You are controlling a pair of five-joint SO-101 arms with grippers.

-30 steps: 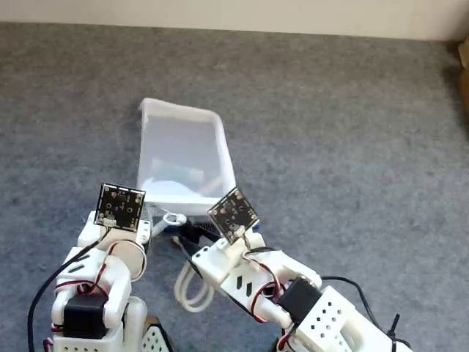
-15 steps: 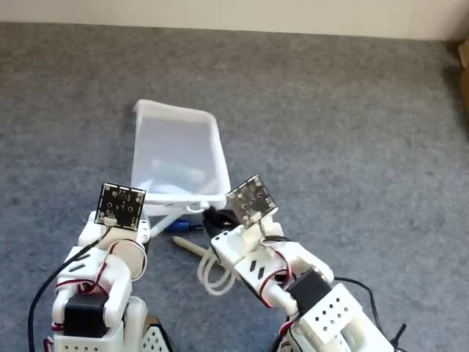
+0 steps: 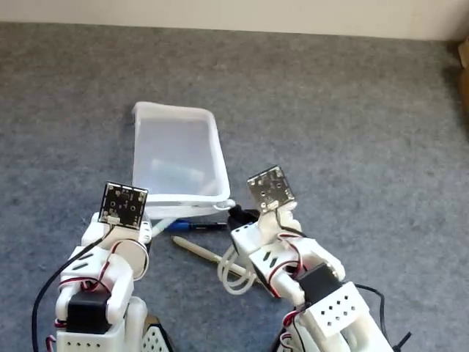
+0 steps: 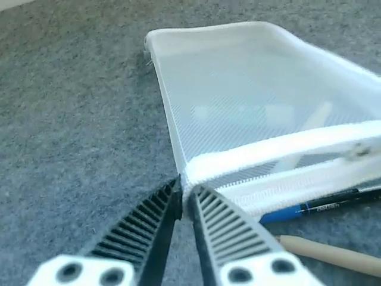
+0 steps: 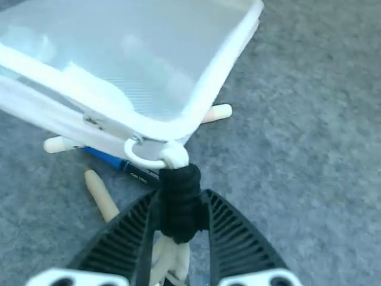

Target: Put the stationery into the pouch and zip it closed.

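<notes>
The translucent white pouch [image 3: 178, 150] lies flat on the carpet, its zip edge toward the arms. My left gripper [image 4: 183, 194] is shut on the pouch's [image 4: 256, 95] near corner. My right gripper [image 5: 178, 202] is shut on the black zip pull [image 5: 178, 193], tied to a white ring [image 5: 149, 159] at the far end of the zip edge; in the high view it [image 3: 239, 218] sits by the pouch's right corner. A blue pen [image 3: 192, 226] and a beige pencil [image 3: 207, 254] lie on the carpet just outside the zip edge. A pale flat item [image 3: 176, 173] shows through the pouch.
A white cord loop [image 3: 234, 268] hangs below the right gripper. Another beige stick [image 5: 216, 112] pokes out from beneath the pouch [image 5: 137, 53]. Grey carpet [image 3: 352, 117] stretches open to the right and beyond the pouch. A pale wall edge runs along the back.
My right gripper has moved right along the zip edge with the pull, uncovering the pen and pencil. The pouch shifted slightly left and toward the arms. The left arm stayed put.
</notes>
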